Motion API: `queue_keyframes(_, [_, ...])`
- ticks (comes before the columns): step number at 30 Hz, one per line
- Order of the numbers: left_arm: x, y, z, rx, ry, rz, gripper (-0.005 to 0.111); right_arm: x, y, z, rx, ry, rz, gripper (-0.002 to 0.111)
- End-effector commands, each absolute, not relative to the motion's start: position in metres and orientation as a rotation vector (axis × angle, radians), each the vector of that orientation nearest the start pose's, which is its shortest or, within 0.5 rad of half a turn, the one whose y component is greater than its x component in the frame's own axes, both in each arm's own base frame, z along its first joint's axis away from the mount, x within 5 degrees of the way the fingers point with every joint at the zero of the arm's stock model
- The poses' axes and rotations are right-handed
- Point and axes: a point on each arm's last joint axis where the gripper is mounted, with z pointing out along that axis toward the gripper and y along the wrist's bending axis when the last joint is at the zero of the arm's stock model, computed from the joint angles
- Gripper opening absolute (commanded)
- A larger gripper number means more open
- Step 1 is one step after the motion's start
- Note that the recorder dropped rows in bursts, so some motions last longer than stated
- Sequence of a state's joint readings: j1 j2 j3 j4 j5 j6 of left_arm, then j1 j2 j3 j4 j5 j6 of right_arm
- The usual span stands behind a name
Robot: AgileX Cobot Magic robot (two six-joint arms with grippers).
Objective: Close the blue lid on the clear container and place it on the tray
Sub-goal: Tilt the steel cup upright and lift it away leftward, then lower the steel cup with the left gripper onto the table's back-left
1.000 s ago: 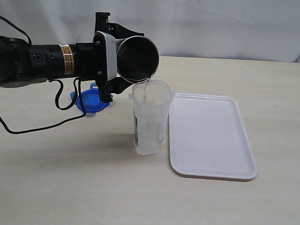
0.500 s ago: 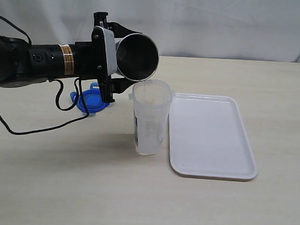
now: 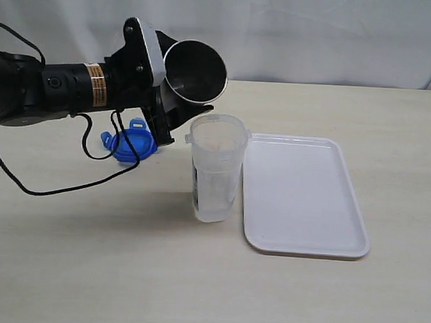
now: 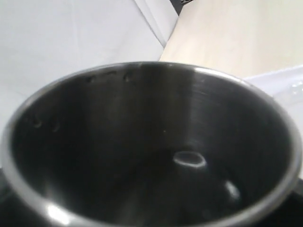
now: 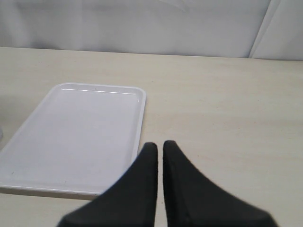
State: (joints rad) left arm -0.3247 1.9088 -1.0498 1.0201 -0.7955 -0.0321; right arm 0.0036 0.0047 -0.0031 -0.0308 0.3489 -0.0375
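The clear container (image 3: 215, 169) stands upright and uncovered on the table, just left of the white tray (image 3: 303, 197). The blue lid (image 3: 132, 143) lies flat on the table behind my left arm. My left gripper (image 3: 177, 81) is shut on a shiny steel cup (image 3: 196, 71), which is tilted with its mouth toward the camera, above and left of the container's rim. The cup's dark inside (image 4: 156, 156) fills the left wrist view and hides the fingers. My right gripper (image 5: 160, 144) is shut on nothing, held well above the table.
A black cable (image 3: 79, 177) loops from the left arm down onto the table near the lid. A white curtain backs the table's far edge. The right arm is outside the exterior view.
The stream from the steel cup into the container has stopped. My left wrist has rolled back, lifting the cup's mouth up and slightly left, away from the container's rim.
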Motion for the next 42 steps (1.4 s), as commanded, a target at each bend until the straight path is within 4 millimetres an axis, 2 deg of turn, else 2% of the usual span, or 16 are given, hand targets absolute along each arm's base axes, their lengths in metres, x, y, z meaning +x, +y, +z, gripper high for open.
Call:
queue_keyframes(1, [0.359,-0.179,0.213,1.15,1.251,-0.344,0.0,0.054,-0.001,0.182,-0.052,1.826,-0.055,0.004])
queue_keyframes(4, [0.363,-0.176,0.216,1.037,1.313,-0.394,0.0,0.054,-0.001,0.182,-0.052,1.826,-0.055,0.004])
queue_keyframes(6, [0.371,-0.167,0.22,0.867,1.383,-0.43,0.0,0.054,-0.001,0.182,-0.052,1.826,-0.055,0.004])
queue_keyframes(7, [0.378,-0.155,0.223,0.717,1.438,-0.472,0.0,0.054,-0.001,0.182,-0.052,1.826,-0.055,0.004])
queue_keyframes(10, [0.39,-0.127,0.225,0.563,1.477,-0.445,0.0,0.054,-0.001,0.182,-0.052,1.826,-0.055,0.004])
queue_keyframes(11, [0.395,-0.111,0.225,0.49,1.498,-0.436,0.0,0.054,-0.001,0.182,-0.052,1.826,-0.055,0.004])
queue_keyframes(19, [0.435,-0.05,0.204,0.349,1.587,-0.326,0.0,0.054,-0.001,0.182,-0.052,1.826,-0.055,0.004])
queue_keyframes(22, [0.45,-0.034,0.198,0.357,1.585,-0.294,0.0,0.054,-0.001,0.182,-0.052,1.826,-0.055,0.004])
queue_keyframes(26, [0.473,-0.011,0.189,0.274,1.584,-0.302,0.0,0.054,-0.001,0.182,-0.052,1.826,-0.055,0.004])
queue_keyframes(30, [0.495,0.003,0.171,0.268,1.579,-0.286,0.0,0.054,-0.001,0.182,-0.052,1.826,-0.055,0.004])
queue_keyframes(35, [0.515,0.009,0.15,0.265,1.578,-0.289,0.0,0.054,-0.001,0.182,-0.052,1.826,-0.055,0.004])
queue_keyframes(42, [0.521,0.008,0.131,0.295,1.589,-0.299,0.0,0.054,-0.001,0.182,-0.052,1.826,-0.055,0.004])
